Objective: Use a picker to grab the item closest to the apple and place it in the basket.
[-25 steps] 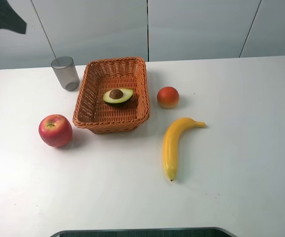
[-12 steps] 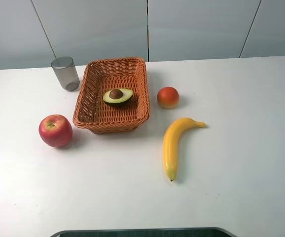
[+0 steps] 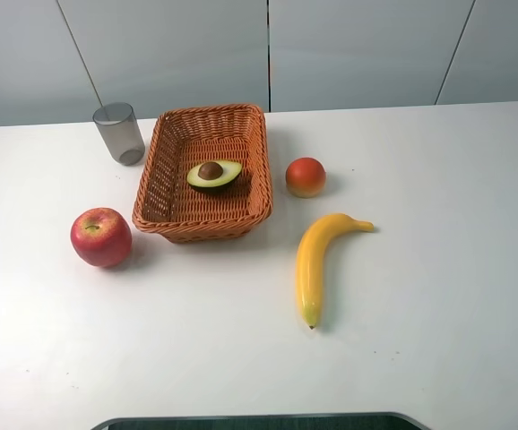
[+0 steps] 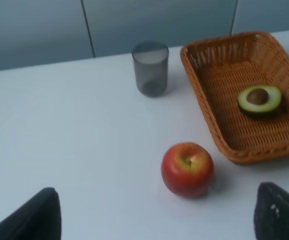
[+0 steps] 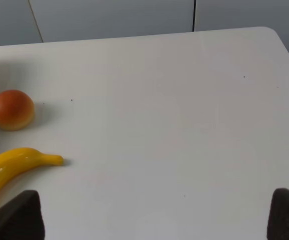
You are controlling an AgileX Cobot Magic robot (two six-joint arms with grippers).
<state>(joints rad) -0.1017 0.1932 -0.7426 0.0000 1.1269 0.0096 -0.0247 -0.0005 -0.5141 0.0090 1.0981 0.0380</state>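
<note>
Fingers (image 4: pixel 277 212) of both arms show only dark tips at frame edges, spread wide; avocado (image 3: pixel 214 173) lies in basket (image 3: pixel 156 184).

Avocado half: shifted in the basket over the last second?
No. The avocado half sits at the same spot on the basket floor, cut side up, in the exterior high view.

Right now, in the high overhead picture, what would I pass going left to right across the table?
apple → grey cup → basket with the avocado half in it → orange fruit. The banana's span overlaps the orange fruit's, so I leave it out.
</note>
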